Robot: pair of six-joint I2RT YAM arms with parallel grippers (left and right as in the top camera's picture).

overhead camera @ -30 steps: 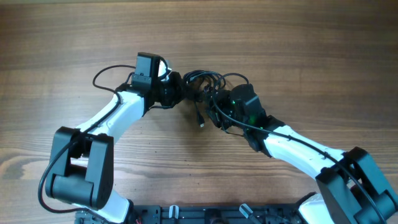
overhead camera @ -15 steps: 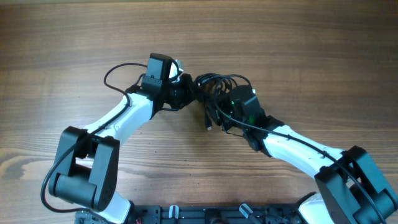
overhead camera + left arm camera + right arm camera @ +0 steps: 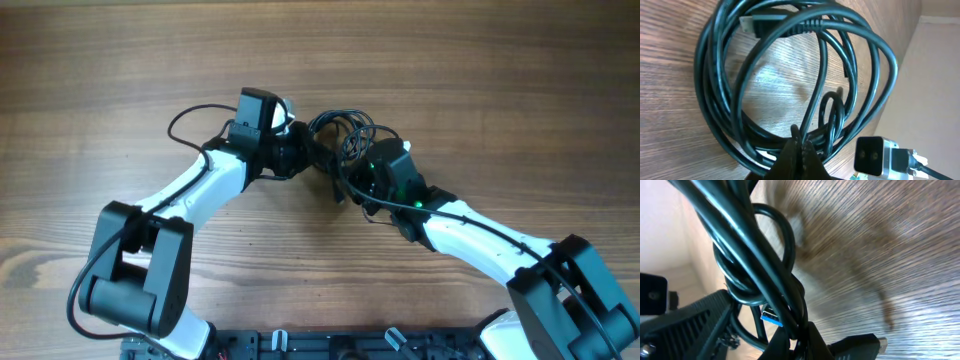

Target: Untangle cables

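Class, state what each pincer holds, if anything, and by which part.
The left pincer grips the cables by strands at the coil's edge; the right pincer grips strands just below a twisted loop.

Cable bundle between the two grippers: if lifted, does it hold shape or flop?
Probably floppy: the cables form loose loops at the left gripper, so they should sag and swing. Likely light: thin cords. The twist near the right gripper looks snug and may tighten when pulled.
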